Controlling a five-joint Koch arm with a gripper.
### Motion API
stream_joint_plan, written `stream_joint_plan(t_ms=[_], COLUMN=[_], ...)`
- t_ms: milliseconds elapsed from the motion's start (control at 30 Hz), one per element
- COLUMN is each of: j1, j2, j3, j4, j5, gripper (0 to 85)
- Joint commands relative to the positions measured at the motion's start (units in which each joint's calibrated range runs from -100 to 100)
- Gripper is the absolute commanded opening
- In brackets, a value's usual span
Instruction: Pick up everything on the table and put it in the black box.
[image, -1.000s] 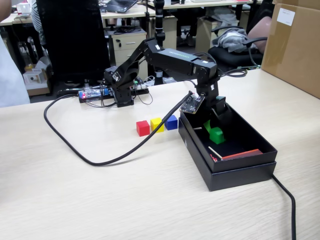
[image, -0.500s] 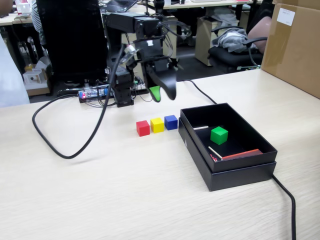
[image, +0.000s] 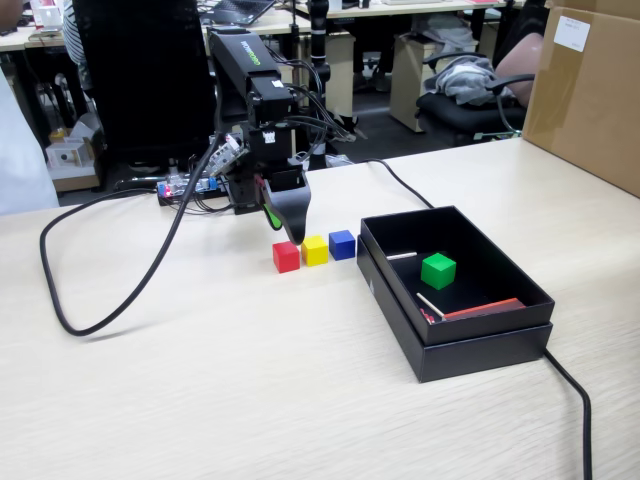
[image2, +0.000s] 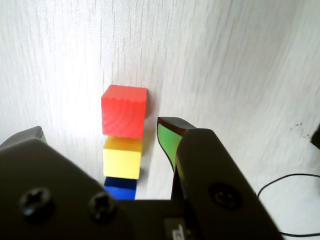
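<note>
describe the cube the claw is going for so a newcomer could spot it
Find the black box on the table; in the fixed view three cubes line up left of it. Take the red cube, the end one farthest from the box, beside the yellow cube.

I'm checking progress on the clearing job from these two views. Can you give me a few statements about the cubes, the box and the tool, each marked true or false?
1. The green cube lies inside the black box. True.
2. The red cube, yellow cube and blue cube sit in a row on the table. True.
3. The tool is shut on the red cube. False: it is open above the row and holds nothing.
4. The blue cube is the one farthest from the box. False: the red cube is farthest.
5. The box is empty. False: it holds the green cube.
</note>
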Motion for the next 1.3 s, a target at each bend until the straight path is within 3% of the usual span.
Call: stream_joint_plan(t_ms=[0, 467, 600, 633, 667, 733, 833, 1067, 1267], j1=[-0.2, 0.0, -0.05, -0.1, -0.2, -0.59, -1.07, 1.47, 8.21], j2=[2.75, 16.17, 16.17, 15.94, 15.71, 13.76, 9.52, 4.81, 27.76], j3=[1.24, -2.11, -1.48, -1.11, -0.84, 0.16, 3.42, 27.63, 61.44], j4=[2.4, 9.83, 9.83, 9.83, 9.83, 9.74, 7.33, -1.92, -5.29], j5=[0.49, 1.9, 1.95, 1.95, 1.95, 1.76, 1.51, 1.51, 1.66], gripper=[45.6, 44.0, 30.6, 20.6, 15.8, 11.6, 11.6, 11.6, 11.7])
